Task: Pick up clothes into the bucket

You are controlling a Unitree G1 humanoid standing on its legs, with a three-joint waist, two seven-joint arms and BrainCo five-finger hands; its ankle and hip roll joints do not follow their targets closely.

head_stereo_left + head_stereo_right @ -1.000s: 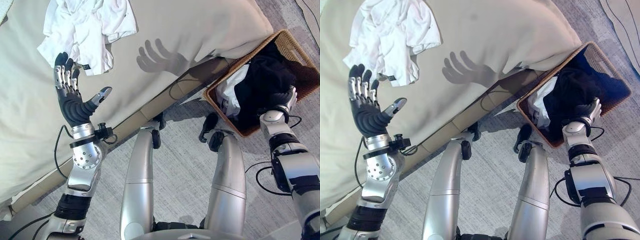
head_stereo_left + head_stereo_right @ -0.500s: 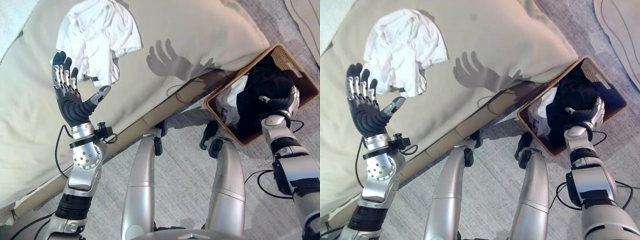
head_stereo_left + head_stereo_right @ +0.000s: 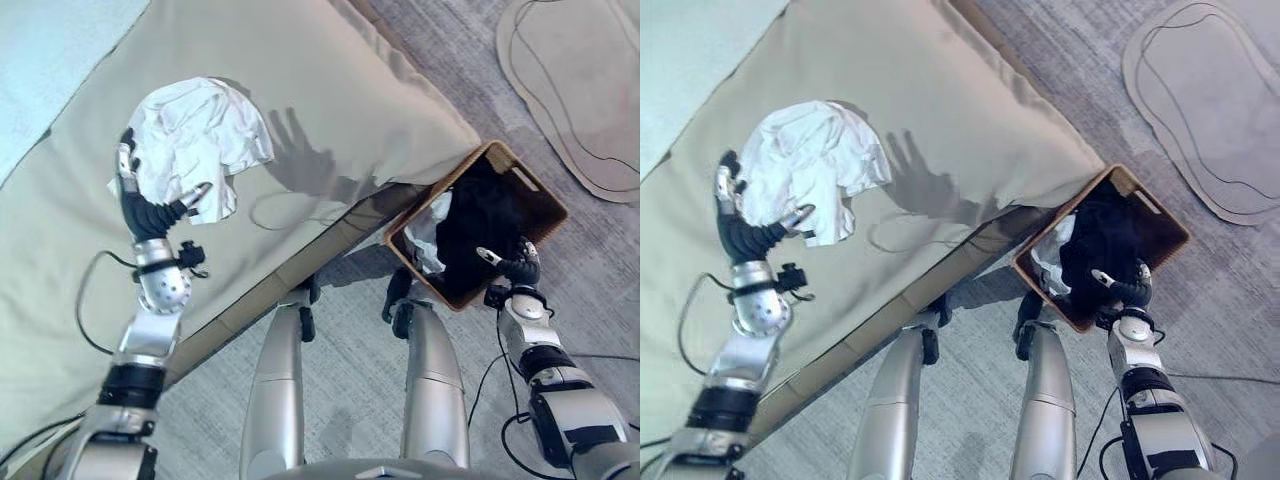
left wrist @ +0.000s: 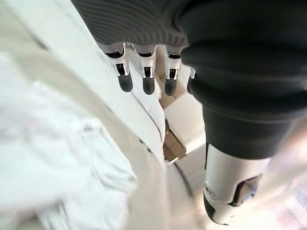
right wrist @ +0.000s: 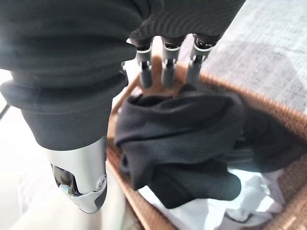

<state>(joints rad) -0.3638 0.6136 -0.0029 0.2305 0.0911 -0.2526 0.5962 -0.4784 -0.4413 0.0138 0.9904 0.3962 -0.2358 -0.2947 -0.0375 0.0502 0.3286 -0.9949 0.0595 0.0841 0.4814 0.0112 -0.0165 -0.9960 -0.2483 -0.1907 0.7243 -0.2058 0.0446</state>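
Hovering right hand (image 5: 86, 158) over basket (image 5: 283, 187) (wrist view: black garment (image 5: 182, 139)).

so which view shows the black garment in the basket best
The right wrist view: the black garment lies close up, bunched over white cloth inside the basket. Both eye views show it small beside the right hand.

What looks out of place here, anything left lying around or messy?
One thing stands out: a crumpled white garment lies on the beige bed cover, beside the open left hand, not in the wicker basket. The basket on the floor already holds dark clothes and some white ones, with the open right hand over them. Nothing looks damaged.
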